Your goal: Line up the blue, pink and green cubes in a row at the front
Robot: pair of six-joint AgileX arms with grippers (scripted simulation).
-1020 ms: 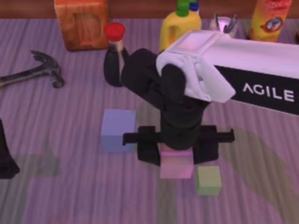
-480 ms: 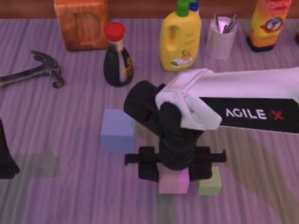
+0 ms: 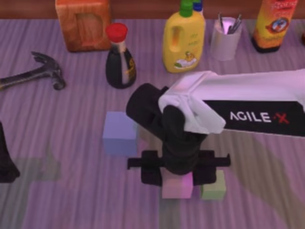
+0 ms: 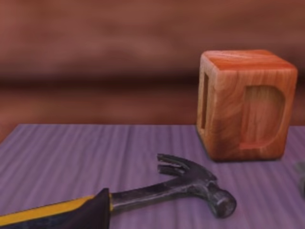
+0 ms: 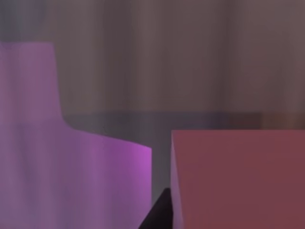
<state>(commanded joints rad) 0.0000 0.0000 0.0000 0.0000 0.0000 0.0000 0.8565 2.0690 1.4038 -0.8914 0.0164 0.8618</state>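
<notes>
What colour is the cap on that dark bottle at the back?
Red. The cap on the dark bottle shows best in the top view.

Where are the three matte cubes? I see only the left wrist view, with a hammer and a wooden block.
Observer: The light pink matte cube is at the table's front, under the right gripper.
Operator: And the green one?
Observer: The small pale green cube stands close beside it, on its right.
Operator: And blue?
Observer: The large periwinkle blue cube lies farther back and left, outside the row. The left arm is parked at the left edge.
</notes>
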